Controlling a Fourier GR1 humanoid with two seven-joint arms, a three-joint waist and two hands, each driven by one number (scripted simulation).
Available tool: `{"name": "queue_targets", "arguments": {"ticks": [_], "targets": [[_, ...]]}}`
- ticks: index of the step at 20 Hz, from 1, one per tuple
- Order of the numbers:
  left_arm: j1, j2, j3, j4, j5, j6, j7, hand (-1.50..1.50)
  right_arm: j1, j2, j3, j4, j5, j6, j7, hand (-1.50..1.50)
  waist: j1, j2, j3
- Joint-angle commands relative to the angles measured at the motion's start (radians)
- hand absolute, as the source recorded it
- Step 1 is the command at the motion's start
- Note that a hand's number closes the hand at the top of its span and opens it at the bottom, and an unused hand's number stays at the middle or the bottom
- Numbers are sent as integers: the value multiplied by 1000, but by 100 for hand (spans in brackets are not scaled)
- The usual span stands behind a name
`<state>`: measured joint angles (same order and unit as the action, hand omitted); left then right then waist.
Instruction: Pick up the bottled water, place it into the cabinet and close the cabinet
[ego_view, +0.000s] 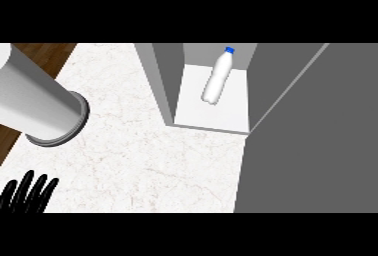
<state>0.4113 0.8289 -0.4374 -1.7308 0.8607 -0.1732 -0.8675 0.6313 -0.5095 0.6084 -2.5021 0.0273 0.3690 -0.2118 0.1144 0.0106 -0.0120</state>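
Observation:
The bottled water (217, 77), white with a blue cap, stands on the white shelf inside the grey cabinet (164, 80) at the top middle of the head view. No hand touches it. The cabinet's door (317, 140) is swung open and fills the right side as a broad grey panel. My left hand (28, 194) rests open at the lower left edge, fingers up, far from the cabinet. My right hand does not show.
A large grey cylinder (37, 102) with a dark rim lies over the counter's upper left. White marble counter (148, 165) spreads between it and the cabinet. A wooden strip (44, 52) runs along the far left.

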Motion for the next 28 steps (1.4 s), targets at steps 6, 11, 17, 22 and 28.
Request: {"name": "queue_targets", "arguments": {"ticks": [6,11,17,22,28], "targets": [[22,63,42,18,26,-86,-11,-150,-251,-12,120,-11,46,49,244,150,39,9,-7],[12,78,64,22,18,-107,-26,-150,-321,58,127,67,-11,10,285,150,55,17,-8],[1,94,81,4,40,-115,-4,-150,-366,124,101,108,-68,-25,339,150,53,28,-6],[-1,114,117,3,56,-127,-10,-150,-370,172,65,148,-127,-41,350,150,76,38,-5],[-6,127,136,11,79,-148,4,-150,-450,280,43,269,-259,-78,419,150,81,41,-1]]}}
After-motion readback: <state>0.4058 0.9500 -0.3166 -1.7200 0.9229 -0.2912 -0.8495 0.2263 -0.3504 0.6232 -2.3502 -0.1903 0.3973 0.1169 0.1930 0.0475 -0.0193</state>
